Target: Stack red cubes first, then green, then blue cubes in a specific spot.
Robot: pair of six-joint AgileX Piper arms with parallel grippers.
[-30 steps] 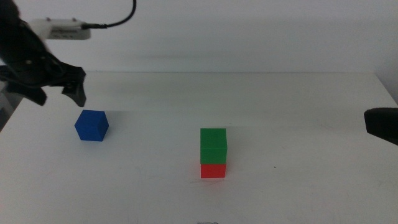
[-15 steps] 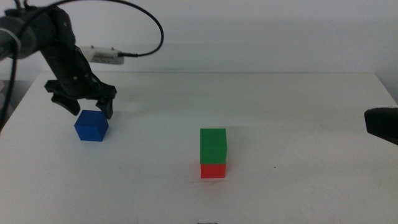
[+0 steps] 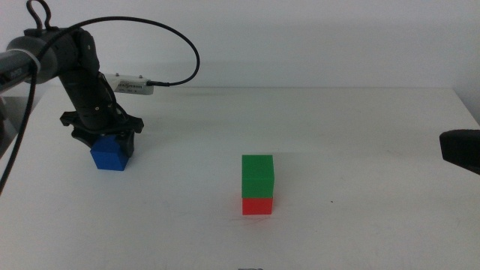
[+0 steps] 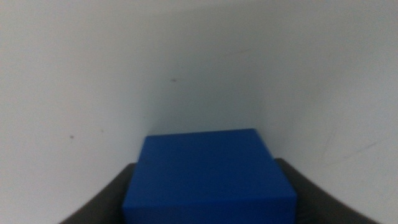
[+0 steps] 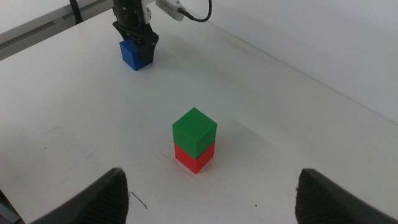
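The blue cube (image 3: pixel 109 156) sits on the white table at the left. My left gripper (image 3: pixel 105 144) stands open, lowered over it with one jaw on each side. In the left wrist view the blue cube (image 4: pixel 208 177) fills the space between the two jaws. The green cube (image 3: pixel 257 175) rests squarely on the red cube (image 3: pixel 257 205) near the table's middle. The right wrist view shows the same stack, green cube (image 5: pixel 194 130) over red cube (image 5: pixel 194 159), with the blue cube (image 5: pixel 135 53) beyond. My right gripper (image 5: pixel 212 183) is open, waiting at the right edge (image 3: pixel 459 150).
The left arm's black cable (image 3: pixel 176 45) loops above the table's back left. A white module (image 3: pixel 133 85) sticks out from the left wrist. The table's far edge (image 3: pixel 315 88) meets a white wall.
The left gripper has swung in from the far left and come down, until its jaws straddle the blue cube. The cubes and the right gripper have not moved.
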